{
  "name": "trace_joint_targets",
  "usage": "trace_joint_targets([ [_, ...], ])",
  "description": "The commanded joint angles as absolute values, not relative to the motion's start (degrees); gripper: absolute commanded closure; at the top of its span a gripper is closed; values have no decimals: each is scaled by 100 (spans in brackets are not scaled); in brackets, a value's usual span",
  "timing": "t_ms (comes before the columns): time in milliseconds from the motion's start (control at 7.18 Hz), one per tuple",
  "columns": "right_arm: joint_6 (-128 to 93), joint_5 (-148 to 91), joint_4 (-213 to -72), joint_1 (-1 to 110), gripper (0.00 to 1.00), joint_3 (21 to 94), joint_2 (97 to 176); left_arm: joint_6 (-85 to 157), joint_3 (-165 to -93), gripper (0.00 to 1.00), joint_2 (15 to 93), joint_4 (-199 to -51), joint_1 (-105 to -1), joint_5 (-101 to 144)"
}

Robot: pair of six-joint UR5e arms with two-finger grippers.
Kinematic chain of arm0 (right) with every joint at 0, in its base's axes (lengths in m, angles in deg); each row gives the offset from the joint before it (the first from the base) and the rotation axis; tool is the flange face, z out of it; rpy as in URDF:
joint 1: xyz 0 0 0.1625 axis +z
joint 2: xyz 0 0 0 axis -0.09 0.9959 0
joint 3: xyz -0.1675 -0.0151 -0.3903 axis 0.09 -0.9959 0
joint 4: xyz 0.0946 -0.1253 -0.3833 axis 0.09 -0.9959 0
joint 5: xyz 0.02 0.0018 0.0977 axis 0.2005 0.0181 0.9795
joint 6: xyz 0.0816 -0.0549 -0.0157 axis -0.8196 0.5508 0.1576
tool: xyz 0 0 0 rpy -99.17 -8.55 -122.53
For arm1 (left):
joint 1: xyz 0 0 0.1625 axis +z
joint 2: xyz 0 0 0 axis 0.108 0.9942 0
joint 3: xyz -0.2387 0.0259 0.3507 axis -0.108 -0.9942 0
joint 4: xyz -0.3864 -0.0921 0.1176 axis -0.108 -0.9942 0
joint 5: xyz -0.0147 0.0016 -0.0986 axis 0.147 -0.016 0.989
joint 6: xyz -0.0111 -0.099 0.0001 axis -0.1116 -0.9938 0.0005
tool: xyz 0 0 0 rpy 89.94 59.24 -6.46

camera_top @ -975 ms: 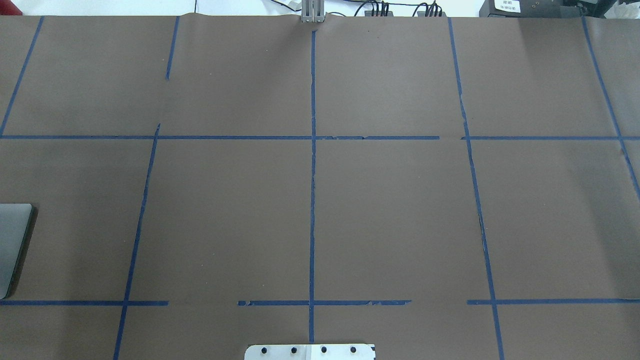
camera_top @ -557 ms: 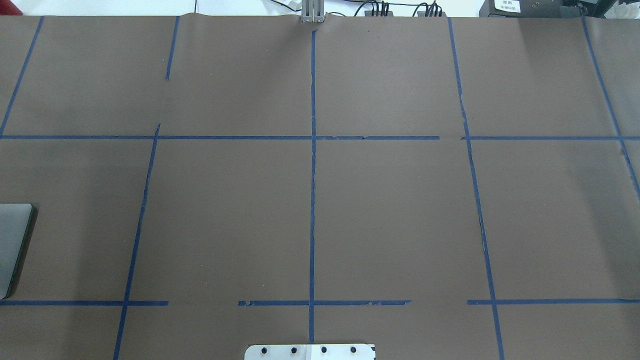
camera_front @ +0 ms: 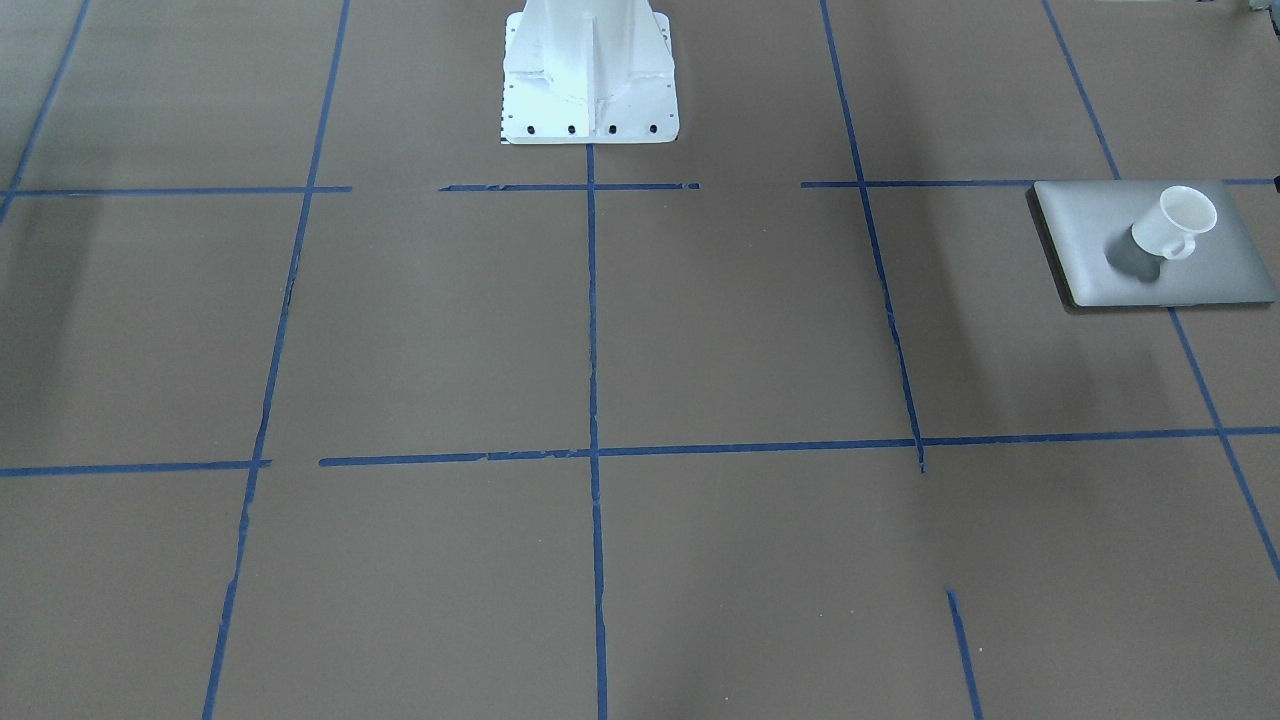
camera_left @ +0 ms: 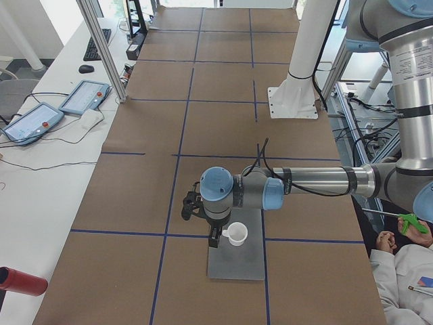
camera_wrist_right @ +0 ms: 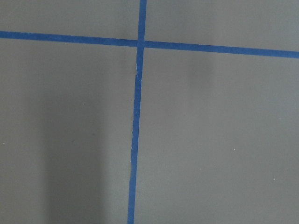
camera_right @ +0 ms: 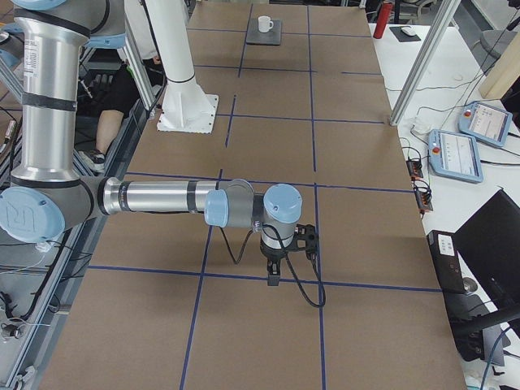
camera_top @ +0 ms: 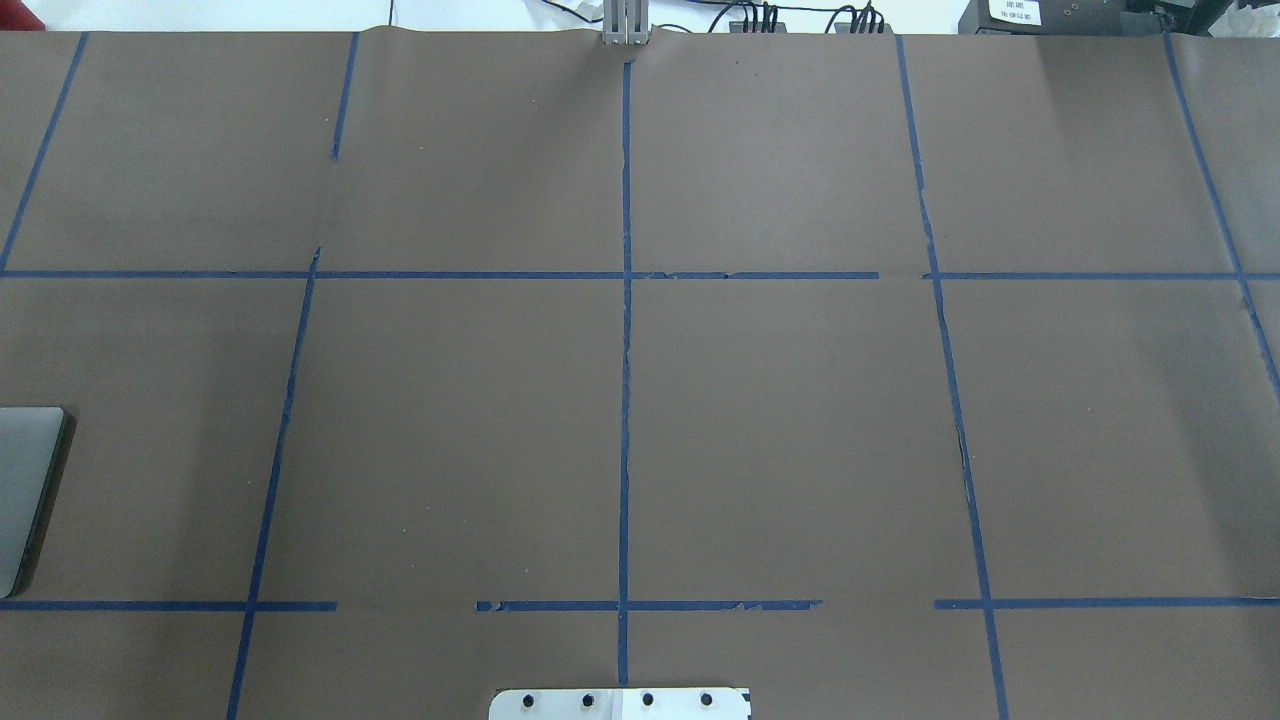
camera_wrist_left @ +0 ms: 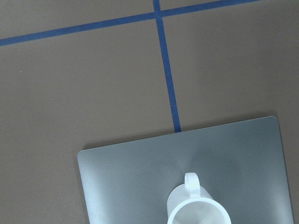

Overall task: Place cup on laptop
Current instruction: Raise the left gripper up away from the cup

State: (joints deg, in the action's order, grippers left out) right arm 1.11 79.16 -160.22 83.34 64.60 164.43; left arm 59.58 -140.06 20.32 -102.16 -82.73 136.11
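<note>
White cup (camera_front: 1175, 222) standing on laptop (camera_front: 1222, 272) (silver, closed), brown table (camera_front: 740, 330), blue tape lines (camera_front: 592, 350).

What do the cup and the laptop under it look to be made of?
The cup looks like glazed ceramic or hard plastic: plain white, smooth, opaque, with a moulded loop handle. The laptop looks like anodised aluminium: even silver-grey lid with a soft matte sheen.

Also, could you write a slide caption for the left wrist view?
White cup upright on the grey laptop, on a brown taped table.
</note>
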Motion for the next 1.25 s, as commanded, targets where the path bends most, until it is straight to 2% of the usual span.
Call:
trace_joint_targets([
  [0, 110, 7918, -16023, 8334, 0, 6460, 16443, 5926, -13940, 0, 2051, -10211, -8275, 13609],
  [1114, 109, 7918, -16023, 8334, 0, 6460, 16443, 5900, -13852, 0, 2051, -10202, -8266, 13609],
])
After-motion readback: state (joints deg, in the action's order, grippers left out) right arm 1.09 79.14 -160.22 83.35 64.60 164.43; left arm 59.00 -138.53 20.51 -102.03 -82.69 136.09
